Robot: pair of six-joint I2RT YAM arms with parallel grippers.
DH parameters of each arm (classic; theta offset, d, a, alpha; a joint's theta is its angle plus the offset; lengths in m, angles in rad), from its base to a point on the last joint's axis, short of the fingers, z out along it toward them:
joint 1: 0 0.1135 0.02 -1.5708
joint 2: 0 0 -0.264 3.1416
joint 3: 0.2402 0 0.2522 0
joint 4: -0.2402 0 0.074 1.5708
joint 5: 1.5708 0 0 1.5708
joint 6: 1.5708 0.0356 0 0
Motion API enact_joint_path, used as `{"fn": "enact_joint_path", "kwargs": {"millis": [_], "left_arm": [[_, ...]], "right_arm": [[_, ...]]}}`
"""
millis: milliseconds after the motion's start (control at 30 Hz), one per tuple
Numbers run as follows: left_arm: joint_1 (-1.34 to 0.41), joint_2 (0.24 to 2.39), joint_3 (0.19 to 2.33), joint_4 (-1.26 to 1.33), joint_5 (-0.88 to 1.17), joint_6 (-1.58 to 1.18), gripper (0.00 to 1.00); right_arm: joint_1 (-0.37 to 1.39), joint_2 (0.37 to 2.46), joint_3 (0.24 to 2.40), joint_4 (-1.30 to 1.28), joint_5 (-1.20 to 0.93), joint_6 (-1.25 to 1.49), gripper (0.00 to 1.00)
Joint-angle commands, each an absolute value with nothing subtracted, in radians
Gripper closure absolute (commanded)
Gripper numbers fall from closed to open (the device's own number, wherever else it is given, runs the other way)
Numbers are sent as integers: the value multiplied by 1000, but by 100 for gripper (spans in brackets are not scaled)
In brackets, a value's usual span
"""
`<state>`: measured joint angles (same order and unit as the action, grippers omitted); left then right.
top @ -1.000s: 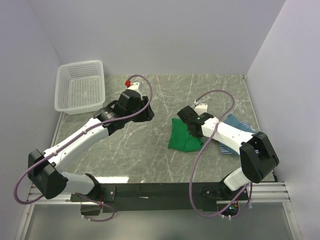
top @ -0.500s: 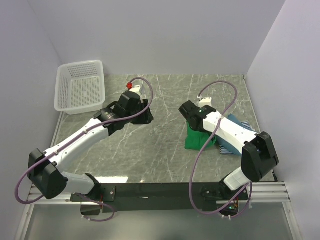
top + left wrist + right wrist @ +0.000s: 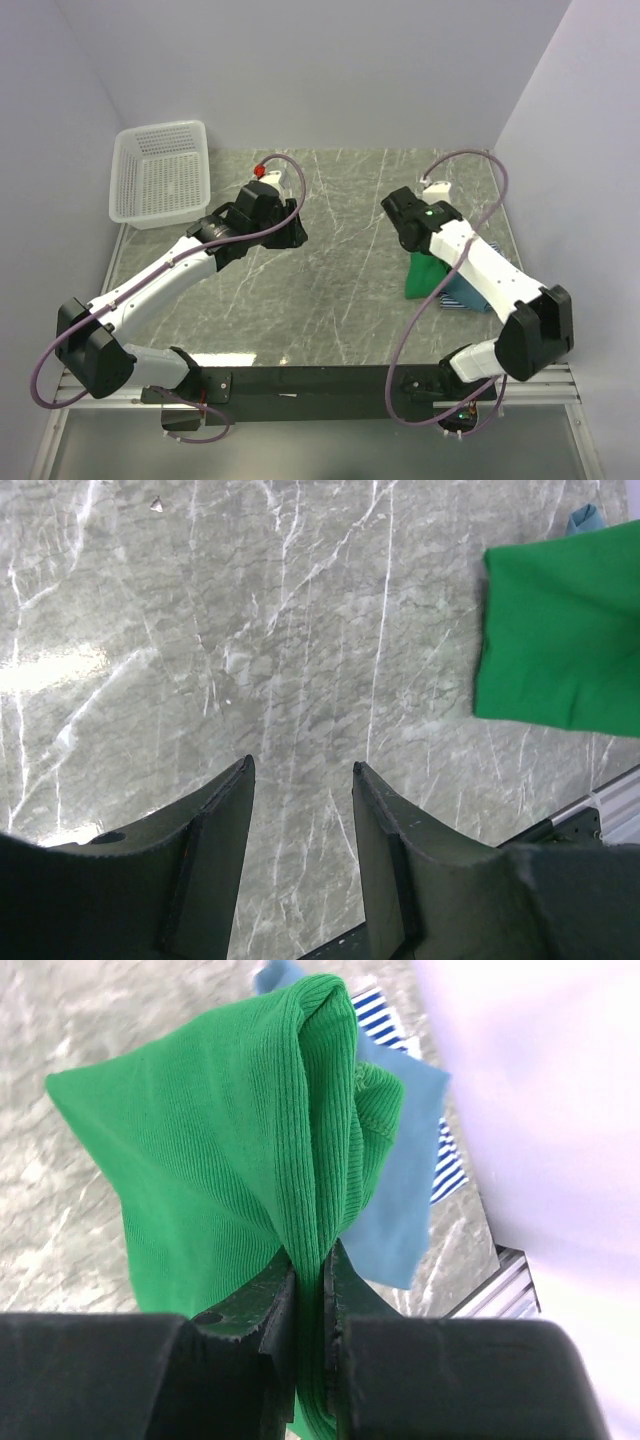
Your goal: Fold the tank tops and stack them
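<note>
Top external view puts the white lattice basket [image 3: 160,178] at the far left rear corner of the marble worktop [image 3: 340,300], well apart from all the cloth. Next comes the left gripper [image 3: 300,770], jaws parted with nothing between them, hovering over bare marble near the middle; by the look of it, it is parked clear while the other arm works. Further right, the right gripper [image 3: 310,1265] is clamped on a bunched fold of the green tank top [image 3: 220,1150], which hangs from the jaws as a folded packet; whether its lower edge touches anything I cannot tell. Beneath and beyond it, at the right edge of the worktop, the teal-blue tank top [image 3: 400,1200] lies flat on the navy-and-white striped tank top [image 3: 450,1165], a stack already begun. The green one seems held over them to go on as the last layer, and it likely needs laying flat and square before release.
</note>
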<state>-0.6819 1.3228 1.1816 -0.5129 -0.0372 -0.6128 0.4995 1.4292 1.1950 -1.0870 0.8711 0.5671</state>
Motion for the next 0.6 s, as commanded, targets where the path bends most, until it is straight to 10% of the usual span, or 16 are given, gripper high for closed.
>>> {"fn": "enact_joint_path", "kwargs": {"millis": [0, 367, 567], "left_arm": [[-678, 1318, 1181, -479, -8, -594, 50], [-680, 1345, 1169, -460, 23, -601, 51], [-680, 1344, 1163, -460, 25, -603, 51]], "right_arm": [[450, 1324, 1224, -1095, 928, 519, 100], [223, 1229, 1048, -956, 727, 549, 97], [137, 1301, 996, -942, 715, 617, 50]]}}
